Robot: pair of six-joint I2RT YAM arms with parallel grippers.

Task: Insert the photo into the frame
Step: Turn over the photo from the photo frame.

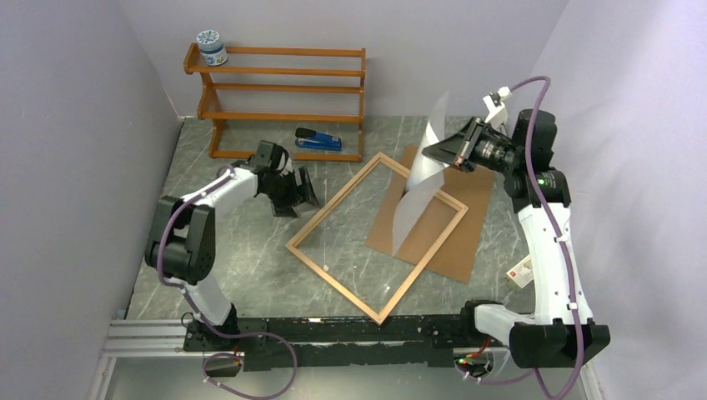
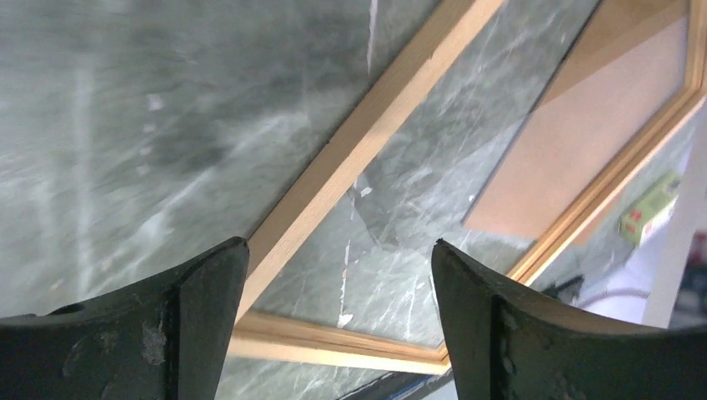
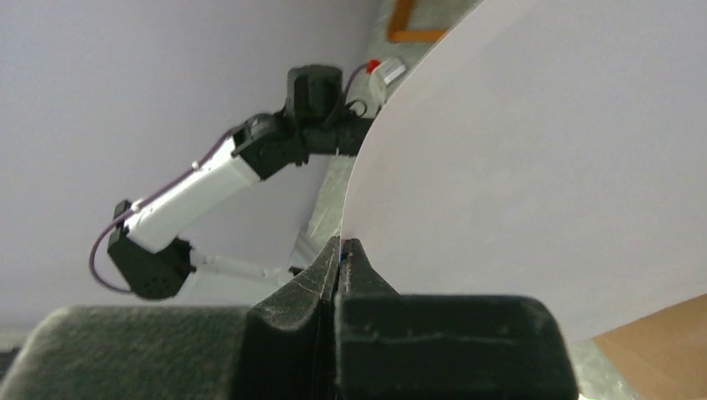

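My right pincer is pinched shut on the photo. I have it by one side edge, and the two fingertips meet with only the sheet between them. The sheet stands nearly upright and bows slightly. I see only its plain white side, from above and through my right wrist camera. Seen from above, the photo runs from 12 o'clock of my grip down to about 7 o'clock. Its lower end hangs over the pane of the frame, near the middle. I cannot tell whether that lower edge touches the pane.

The frame lies flat on the table as a tilted rectangle at the middle. My right pincer hangs above its 1 o'clock side. A brown backing board lies flat under the frame's corner at 3 o'clock and shows through the glass.

My left pincer is spread wide and holds nothing. It hovers just off the frame's 10 o'clock edge, and its wrist camera looks down on the light wood moulding between the fingers.

At 11 o'clock of the table stands an orange-brown shelf rack with a jar on top. A blue stapler lies on the table within the rack's base.
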